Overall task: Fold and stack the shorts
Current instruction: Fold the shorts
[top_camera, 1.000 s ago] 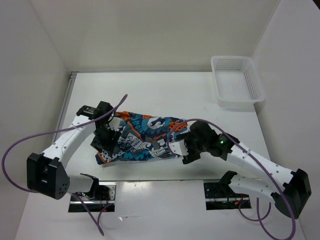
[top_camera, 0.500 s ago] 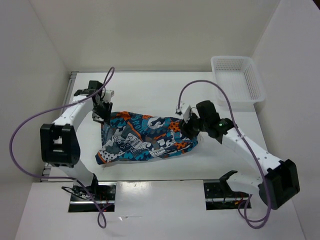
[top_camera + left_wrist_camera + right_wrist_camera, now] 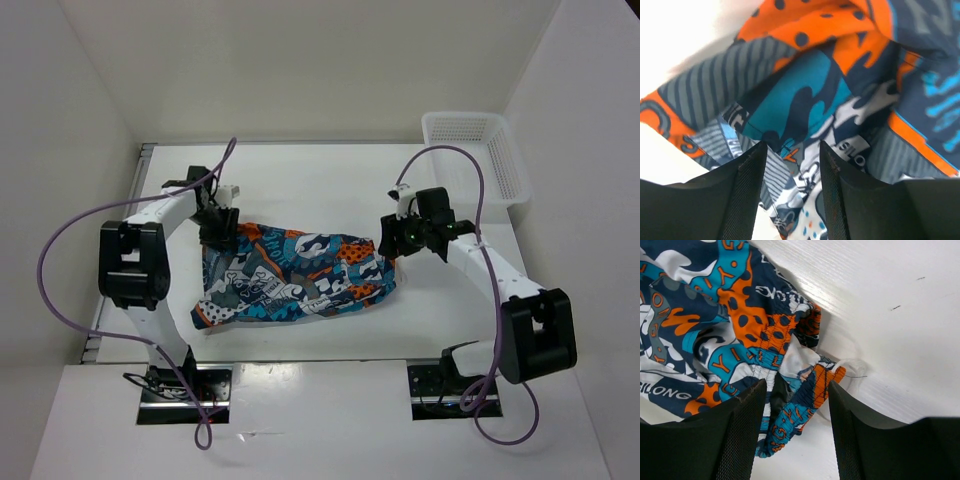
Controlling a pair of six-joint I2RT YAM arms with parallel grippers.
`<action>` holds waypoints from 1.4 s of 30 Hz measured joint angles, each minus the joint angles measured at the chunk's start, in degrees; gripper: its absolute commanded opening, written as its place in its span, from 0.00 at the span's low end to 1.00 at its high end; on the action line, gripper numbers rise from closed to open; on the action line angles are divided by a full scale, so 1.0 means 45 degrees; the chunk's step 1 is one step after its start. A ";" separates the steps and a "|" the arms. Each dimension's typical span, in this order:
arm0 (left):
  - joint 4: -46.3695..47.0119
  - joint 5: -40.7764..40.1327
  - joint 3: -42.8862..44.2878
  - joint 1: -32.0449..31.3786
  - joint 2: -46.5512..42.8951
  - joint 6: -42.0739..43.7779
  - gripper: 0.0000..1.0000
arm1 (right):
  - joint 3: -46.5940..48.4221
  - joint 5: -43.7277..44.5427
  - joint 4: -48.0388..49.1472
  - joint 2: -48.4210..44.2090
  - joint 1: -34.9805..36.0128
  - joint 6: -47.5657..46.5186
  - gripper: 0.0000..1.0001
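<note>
Shorts (image 3: 295, 275) lying rumpled on the table (image 3: 330, 190) between the arms, apparently unfolded and unstacked, left gripper (image 3: 222, 235) parted over their far-left corner, right gripper (image 3: 392, 240) parted over the far-right waistband end, neither clamped.

A white plastic mesh basket (image 3: 480, 205) is parked upright at the far right corner of the desk (image 3: 300, 180), pretty much tucked against the right wall. The desk is plain white and boxed in by white walls (image 3: 300, 70). A grey strip (image 3: 134, 190) is run along its left edge. A couple of tiny dark specks (image 3: 896, 307) can be spotted on the surface in the right wrist view.
</note>
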 measured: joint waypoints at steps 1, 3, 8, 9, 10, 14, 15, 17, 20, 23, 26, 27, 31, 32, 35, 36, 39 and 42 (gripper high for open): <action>0.0049 -0.0063 0.0034 -0.0019 0.0141 -0.0005 0.54 | -0.0005 0.0044 0.0024 0.0073 -0.0029 0.0087 0.58; 0.0165 -0.0228 0.0160 -0.0049 0.0486 -0.0005 0.54 | -0.0010 0.0092 0.0034 0.0204 -0.0049 0.0311 0.60; 0.0296 -0.0661 0.0189 -0.0049 0.0908 -0.0005 0.54 | -0.0019 0.0141 0.0267 0.0529 -0.0049 0.0792 0.68; 0.0330 -0.0665 0.0194 -0.0049 0.0908 -0.0005 0.52 | -0.0029 0.0126 0.0350 0.0607 -0.0049 0.0908 0.70; 0.0359 -0.0656 0.0238 -0.0049 0.0908 -0.0010 0.50 | -0.0044 0.0107 0.0471 0.0699 -0.0049 0.1035 0.70; 0.0583 -0.0602 0.0685 -0.0049 0.1171 -0.0019 0.28 | -0.0287 -0.0112 0.1185 0.1224 -0.0049 0.1744 0.75; 0.0685 -0.0593 0.0777 -0.0049 0.1268 -0.0015 0.25 | -0.0379 -0.0199 0.1282 0.1311 -0.0049 0.1889 0.75; 0.0874 -0.0578 0.0826 -0.0049 0.1433 -0.0019 0.19 | -0.0559 -0.0534 0.1418 0.1486 -0.0049 0.2059 0.75; 0.0913 -0.0588 0.0826 -0.0049 0.1559 -0.0034 0.08 | -0.0719 -0.0967 0.1588 0.1613 -0.0029 0.2191 0.73; 0.0918 -0.0646 0.0865 -0.0049 0.1569 -0.0029 0.02 | -0.0903 -0.1190 0.2040 0.1676 0.0015 0.2254 0.67; 0.0908 -0.0709 0.1073 -0.0049 0.1520 -0.0005 0.00 | -0.1059 -0.1370 0.2239 0.1715 0.0015 0.2302 0.59; 0.0865 -0.0767 0.1180 -0.0049 0.1452 -0.0010 0.00 | -0.1093 -0.1413 0.2278 0.1719 0.0015 0.2370 0.57; 0.0792 -0.1209 0.1749 -0.0049 0.0675 -0.0010 0.00 | -0.1229 -0.1506 0.2526 0.1724 0.0015 0.2623 0.44; 0.0758 -0.1321 0.1919 -0.0039 0.0398 -0.0010 0.00 | -0.1307 -0.1530 0.2623 0.1724 0.0015 0.2691 0.36; 0.0806 -0.1617 0.2482 0.0063 -0.0311 -0.0010 0.00 | -0.1511 -0.1583 0.2812 0.1739 0.0015 0.2856 0.20; 0.0860 -0.1724 0.2584 0.0126 -0.0515 -0.0005 0.00 | -0.1535 -0.1588 0.2812 0.1739 0.0015 0.2924 0.10; 0.0991 -0.2147 0.2657 0.0359 -0.0840 -0.0005 0.00 | -0.1588 -0.1574 0.2968 0.1739 0.0015 0.3070 0.00; 0.1044 -0.2472 0.2657 0.0597 -0.0695 -0.0005 0.00 | -0.1685 -0.1569 0.3031 0.1739 0.0015 0.3196 0.00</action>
